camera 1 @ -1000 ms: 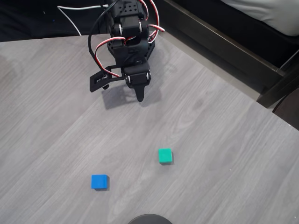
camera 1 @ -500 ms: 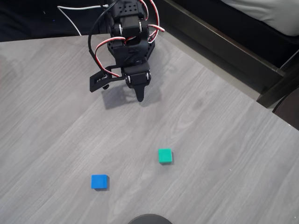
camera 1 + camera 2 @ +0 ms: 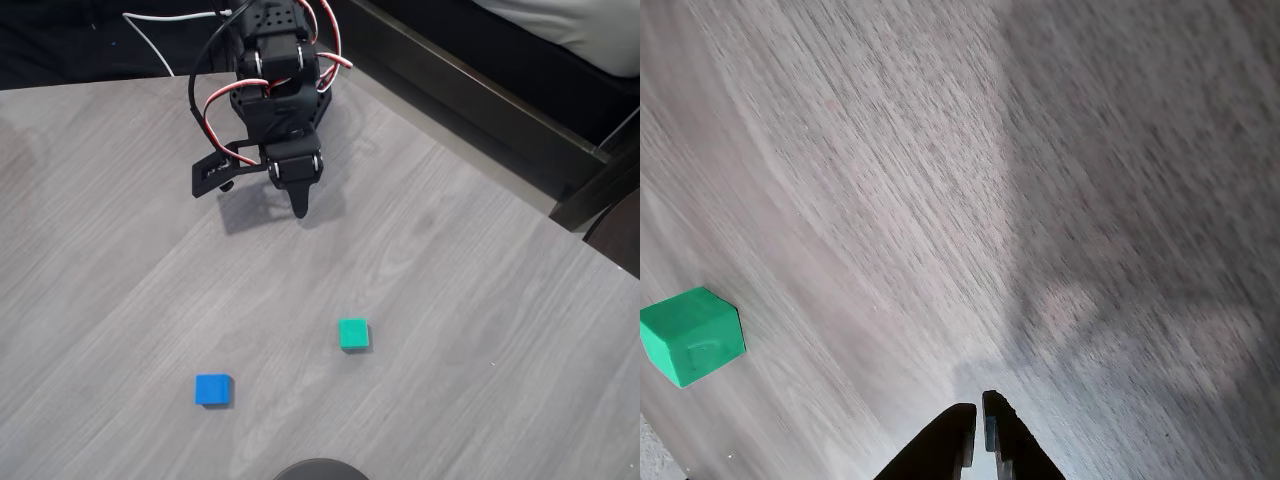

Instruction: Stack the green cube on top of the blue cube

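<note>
Grey woodgrain table. Gripper empty, tips closed. Green cube apart from blue cube. Advice: open jaws, probably square to faces, before descending.

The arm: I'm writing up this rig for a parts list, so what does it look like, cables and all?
The arm is matte black, built of boxy blocks. Red and white wires loop along its sides, with a white cable and a black one trailing off behind. The gripper has black jaws tapering to narrow points, also visible in the wrist view. I can't make out markings.
</note>
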Action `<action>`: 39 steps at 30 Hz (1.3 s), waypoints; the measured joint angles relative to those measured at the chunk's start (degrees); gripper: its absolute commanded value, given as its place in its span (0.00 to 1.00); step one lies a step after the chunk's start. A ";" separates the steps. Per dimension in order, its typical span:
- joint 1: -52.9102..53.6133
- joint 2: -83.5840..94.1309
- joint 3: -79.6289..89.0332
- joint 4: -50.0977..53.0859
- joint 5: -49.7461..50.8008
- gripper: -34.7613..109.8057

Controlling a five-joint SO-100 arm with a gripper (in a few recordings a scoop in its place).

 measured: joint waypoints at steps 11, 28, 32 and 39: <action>-2.90 0.00 -0.26 -1.76 -3.34 0.24; -8.26 -81.91 -87.36 7.56 9.32 0.37; -8.88 -92.29 -91.23 7.56 11.69 0.37; -9.58 -100.46 -91.41 7.56 12.74 0.38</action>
